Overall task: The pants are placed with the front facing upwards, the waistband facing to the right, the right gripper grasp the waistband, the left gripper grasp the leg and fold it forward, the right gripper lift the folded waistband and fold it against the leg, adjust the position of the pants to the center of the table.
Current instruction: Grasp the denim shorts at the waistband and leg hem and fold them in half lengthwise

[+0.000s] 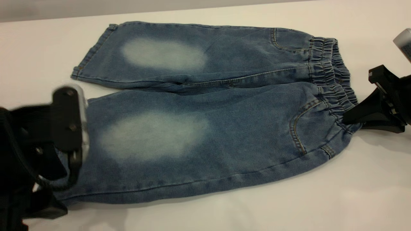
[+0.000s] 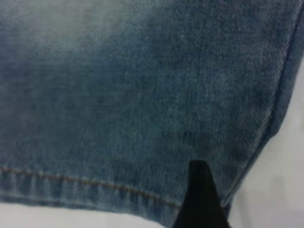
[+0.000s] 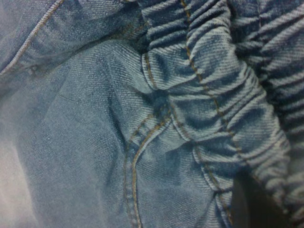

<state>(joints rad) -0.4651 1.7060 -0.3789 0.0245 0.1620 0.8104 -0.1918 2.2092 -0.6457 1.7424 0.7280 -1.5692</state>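
The blue denim pants point(image 1: 205, 96) lie flat on the white table point(image 1: 289, 202), front up, both pale knee ovals showing. The ruffled waistband point(image 1: 330, 73) points right. My right gripper point(image 1: 348, 121) is at the waistband's near corner, shut on it; in the right wrist view one dark finger point(image 3: 256, 204) sits tucked against the gathered band point(image 3: 213, 95). My left gripper point(image 1: 75, 160) hovers over the hem end of the near leg point(image 1: 154, 138). In the left wrist view it point(image 2: 202, 199) lies on the leg's denim point(image 2: 142, 95) by the stitched hem corner.
The far leg point(image 1: 160, 54) lies alongside the near one, with its hem toward the table's back left. Bare tabletop runs along the front and right of the pants. A white part of the right arm point(image 1: 405, 41) shows at the right edge.
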